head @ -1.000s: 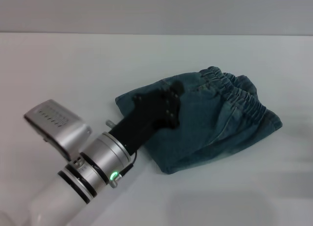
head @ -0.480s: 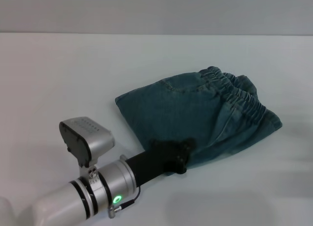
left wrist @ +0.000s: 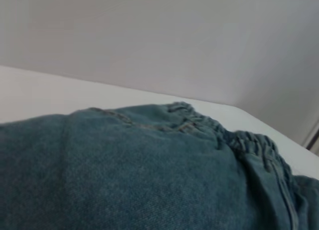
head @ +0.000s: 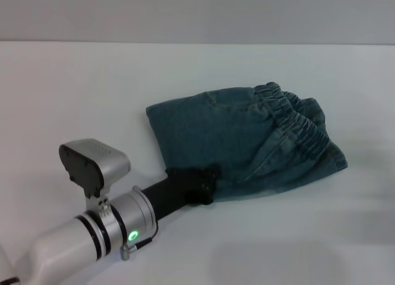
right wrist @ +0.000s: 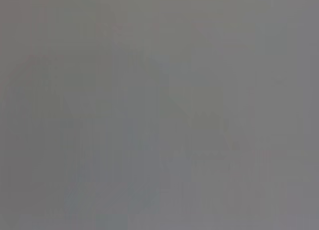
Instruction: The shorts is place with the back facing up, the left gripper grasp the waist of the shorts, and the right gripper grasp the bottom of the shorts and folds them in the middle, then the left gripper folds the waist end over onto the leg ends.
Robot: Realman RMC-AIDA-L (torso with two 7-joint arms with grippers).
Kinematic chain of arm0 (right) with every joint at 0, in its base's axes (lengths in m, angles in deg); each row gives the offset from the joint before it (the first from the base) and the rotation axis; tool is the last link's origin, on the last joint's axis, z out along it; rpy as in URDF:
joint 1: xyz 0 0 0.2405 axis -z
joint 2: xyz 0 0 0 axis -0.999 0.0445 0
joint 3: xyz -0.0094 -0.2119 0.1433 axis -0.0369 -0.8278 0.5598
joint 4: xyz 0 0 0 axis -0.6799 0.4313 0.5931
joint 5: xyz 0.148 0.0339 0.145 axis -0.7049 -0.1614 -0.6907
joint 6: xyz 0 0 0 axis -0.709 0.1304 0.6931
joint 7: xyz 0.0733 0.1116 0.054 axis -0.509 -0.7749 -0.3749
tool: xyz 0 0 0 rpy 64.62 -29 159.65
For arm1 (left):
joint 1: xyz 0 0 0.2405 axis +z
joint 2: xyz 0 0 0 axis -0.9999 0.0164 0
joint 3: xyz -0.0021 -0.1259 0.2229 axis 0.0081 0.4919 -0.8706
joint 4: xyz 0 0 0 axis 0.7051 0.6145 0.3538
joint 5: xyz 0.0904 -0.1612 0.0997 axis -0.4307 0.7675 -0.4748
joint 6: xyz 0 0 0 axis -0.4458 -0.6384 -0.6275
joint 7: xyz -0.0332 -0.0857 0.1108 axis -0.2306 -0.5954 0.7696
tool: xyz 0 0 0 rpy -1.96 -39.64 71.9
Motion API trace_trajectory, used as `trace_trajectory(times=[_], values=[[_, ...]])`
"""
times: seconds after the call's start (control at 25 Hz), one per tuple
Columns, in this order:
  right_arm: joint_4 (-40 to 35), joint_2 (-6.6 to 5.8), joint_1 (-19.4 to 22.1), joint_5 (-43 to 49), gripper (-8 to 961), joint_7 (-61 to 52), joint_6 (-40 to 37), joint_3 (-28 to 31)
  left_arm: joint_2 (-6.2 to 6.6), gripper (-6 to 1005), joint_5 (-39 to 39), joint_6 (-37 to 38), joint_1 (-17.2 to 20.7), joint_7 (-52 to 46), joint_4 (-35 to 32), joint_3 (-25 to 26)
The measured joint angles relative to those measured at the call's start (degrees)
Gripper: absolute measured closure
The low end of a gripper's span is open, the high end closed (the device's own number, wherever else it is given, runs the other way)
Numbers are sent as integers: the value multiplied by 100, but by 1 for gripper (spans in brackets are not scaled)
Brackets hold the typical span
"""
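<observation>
A plain white counter (head: pixel 74 87) meets a grey wall. The shorts (head: pixel 241 143) lie folded right of centre, faded blue-green denim, the ruffled waist (head: pixel 295 115) on the far right side. The left claw (head: pixel 200 186) sits at their near edge; its grip cannot be told.

A plain white table (head: pixel 74 87) carries one thing, a folded pair of blue-green denim shorts (head: pixel 241 143) lying flat just toward three o'clock of its middle, the gathered waistband (head: pixel 296 112) along the two o'clock edge.
</observation>
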Motion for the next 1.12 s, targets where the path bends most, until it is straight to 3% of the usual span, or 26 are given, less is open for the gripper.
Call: trace_trajectory(times=[0.52,0.96,1.12], values=[[-8,13,74,-13,954,0,8,-19,-26,984,-7,-37,-601,87,-518,121],[11,16,124,-36,953,0,26,-17,-33,979,-13,-91,-940,127,-829,276],[-16,16,136,-11,953,0,110,-17,-18,977,6,98,-872,508,-702,451]])
